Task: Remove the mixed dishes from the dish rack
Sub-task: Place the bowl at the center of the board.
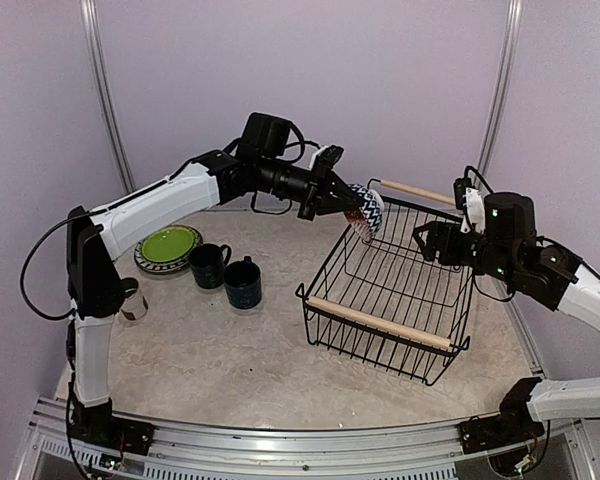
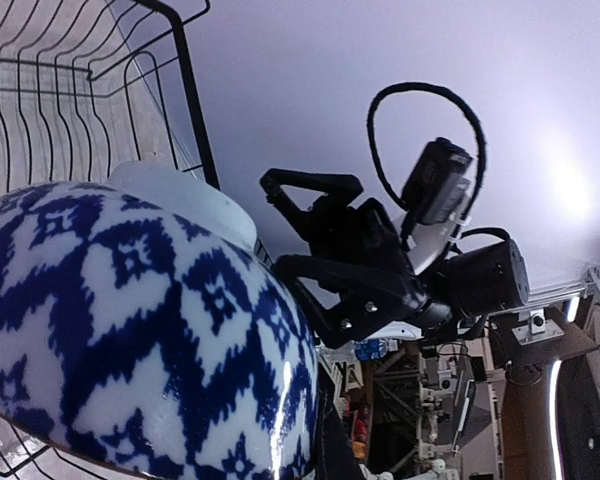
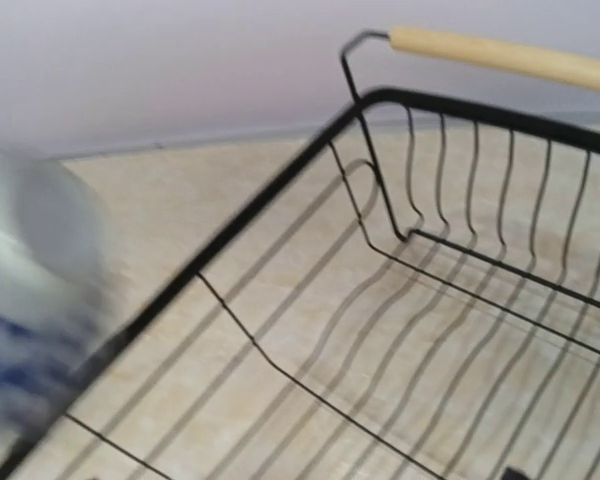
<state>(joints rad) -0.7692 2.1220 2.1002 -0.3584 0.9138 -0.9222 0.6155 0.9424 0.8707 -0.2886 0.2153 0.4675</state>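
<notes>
We see the dish rack (image 1: 380, 322) standing on the table (image 1: 230, 350), at about 4 o'clock from the table's middle. The left gripper (image 1: 350, 200) is pinching the blue-white bowl (image 1: 372, 205) by its rim and holds it in the air, tilted, over the rack's 11 o'clock corner. At 3 o'clock from the bowl, close but apart, hangs the right gripper (image 2: 275, 225) with its jaws spread and nothing between them. At 9 o'clock on the table lie the lime green plate (image 1: 168, 245), then a black mug, a dark blue mug (image 1: 210, 265) just beside it, and the small metal cup (image 1: 132, 300).
</notes>
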